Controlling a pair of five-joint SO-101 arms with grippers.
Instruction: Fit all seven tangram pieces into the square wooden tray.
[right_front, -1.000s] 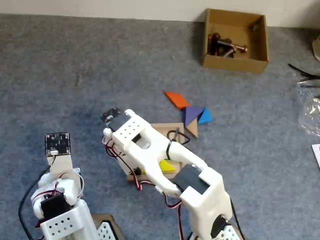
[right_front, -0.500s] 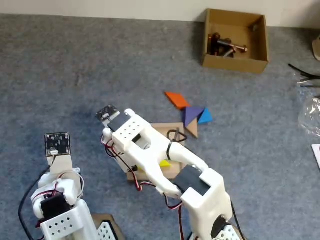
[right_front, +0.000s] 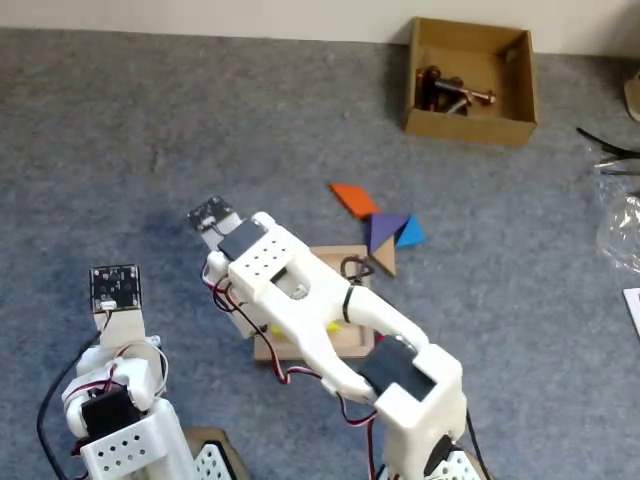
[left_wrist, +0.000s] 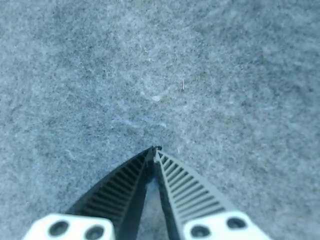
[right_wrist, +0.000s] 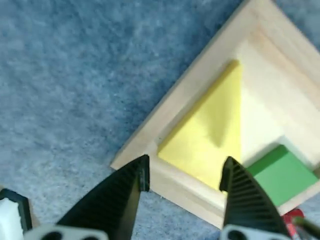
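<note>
The square wooden tray (right_wrist: 190, 95) holds a yellow triangle (right_wrist: 210, 132) against one inner wall, with a green piece (right_wrist: 281, 172) beside it and a bit of a red piece (right_wrist: 295, 218) at the rim. My right gripper (right_wrist: 186, 167) hangs open just above the tray's rim by the yellow triangle, holding nothing. From above, the right arm (right_front: 300, 290) covers most of the tray (right_front: 345, 252). An orange parallelogram (right_front: 355, 198), a purple triangle (right_front: 383, 228), a blue triangle (right_front: 410, 234) and a tan triangle (right_front: 384, 261) lie on the carpet beyond the tray. My left gripper (left_wrist: 155, 150) is shut over bare carpet.
A cardboard box (right_front: 470, 80) with metal parts stands at the far right. Cables and a plastic bag (right_front: 620, 225) lie at the right edge. The left arm (right_front: 115, 300) sits at the near left, apart from the tray.
The right arm's wrist has shifted a little to the left over the tray and now hides more of the yellow triangle. The left arm has kept still.
</note>
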